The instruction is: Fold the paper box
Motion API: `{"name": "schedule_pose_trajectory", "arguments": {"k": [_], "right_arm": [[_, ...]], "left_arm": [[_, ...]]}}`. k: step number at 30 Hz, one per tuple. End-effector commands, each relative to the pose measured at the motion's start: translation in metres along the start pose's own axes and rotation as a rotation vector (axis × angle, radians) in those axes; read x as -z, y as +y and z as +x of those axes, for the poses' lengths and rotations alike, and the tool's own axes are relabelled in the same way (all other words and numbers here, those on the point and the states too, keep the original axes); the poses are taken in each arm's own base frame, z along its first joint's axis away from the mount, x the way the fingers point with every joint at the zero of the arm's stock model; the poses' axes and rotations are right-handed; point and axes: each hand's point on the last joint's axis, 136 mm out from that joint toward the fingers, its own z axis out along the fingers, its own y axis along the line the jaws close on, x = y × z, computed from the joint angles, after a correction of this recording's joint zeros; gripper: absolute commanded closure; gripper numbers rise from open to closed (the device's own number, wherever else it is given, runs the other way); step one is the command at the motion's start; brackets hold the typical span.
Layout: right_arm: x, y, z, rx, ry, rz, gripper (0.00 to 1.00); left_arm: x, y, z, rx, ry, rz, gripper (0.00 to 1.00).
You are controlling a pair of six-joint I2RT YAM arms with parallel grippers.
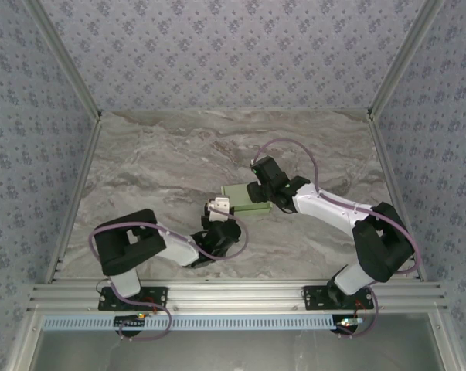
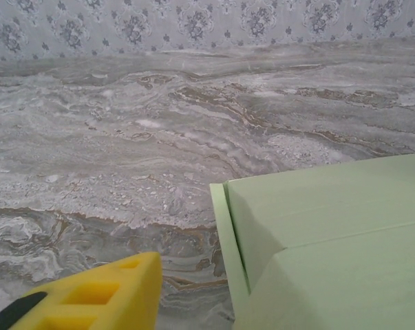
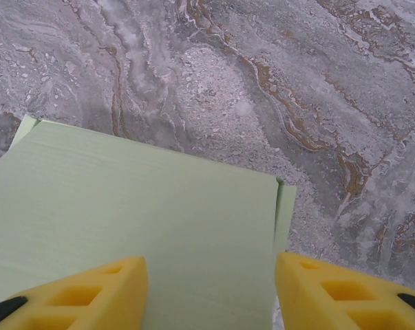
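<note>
On the left, my left tool (image 1: pixel 222 204) sits at the left end of the pale light-green thin-card paper box (image 2: pixel 331 227), which lies near the middle of the grey marbled bench (image 1: pixel 155 154). One of its yellow fingers (image 2: pixel 100 295) is just beside the box's edge strip without touching it, and that tool is released. On the right, my right tool (image 3: pixel 210 261) is released, its fingers spread over the flat top panel and gripping nothing. I judge that a push from either side could slide the unpinned card, or that a finger could snag and crease the thin edge.
</note>
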Motion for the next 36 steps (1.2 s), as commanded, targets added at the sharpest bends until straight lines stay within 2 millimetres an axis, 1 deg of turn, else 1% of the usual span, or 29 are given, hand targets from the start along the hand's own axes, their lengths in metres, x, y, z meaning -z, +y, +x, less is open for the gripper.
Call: {"name": "schedule_pose_trajectory", "arguments": {"k": [1,3,14,18,22,24,26,28,30,32,36], "right_arm": [[-0.002,-0.005,0.0,-0.009,0.002,0.029,0.46],[-0.003,-0.007,0.001,-0.01,0.004,0.033,0.46],[-0.006,-0.005,0.001,-0.01,0.004,0.025,0.46],[-0.007,-0.006,0.003,-0.011,0.009,0.025,0.47],[-0.008,-0.006,0.005,-0.006,0.013,0.026,0.47],[-0.008,-0.005,0.005,-0.001,0.013,0.023,0.47],[-0.009,-0.005,0.006,0.009,0.017,0.027,0.47],[-0.009,-0.004,0.008,0.027,0.019,0.033,0.47],[-0.008,-0.003,0.007,0.044,0.011,0.04,0.47],[-0.009,-0.002,0.009,0.052,0.009,0.043,0.47],[-0.01,-0.001,0.012,0.067,0.013,0.042,0.47]], "left_arm": [[0.01,0.006,0.01,0.008,0.091,0.03,0.53],[0.016,0.009,0.013,0.003,0.135,0.049,0.51],[0.05,0.011,0.005,-0.103,0.324,0.215,0.46],[0.063,0.011,-0.01,-0.108,0.339,0.281,0.45],[0.079,0.01,-0.034,-0.089,0.337,0.388,0.4],[0.085,0.011,-0.044,-0.059,0.34,0.436,0.38],[0.083,0.018,-0.054,0.004,0.353,0.463,0.37],[0.074,0.026,-0.061,0.063,0.38,0.468,0.36],[0.061,0.033,-0.063,0.114,0.417,0.46,0.35],[0.043,0.04,-0.064,0.156,0.454,0.445,0.35],[0.012,0.036,-0.058,0.196,0.517,0.454,0.33]]}}
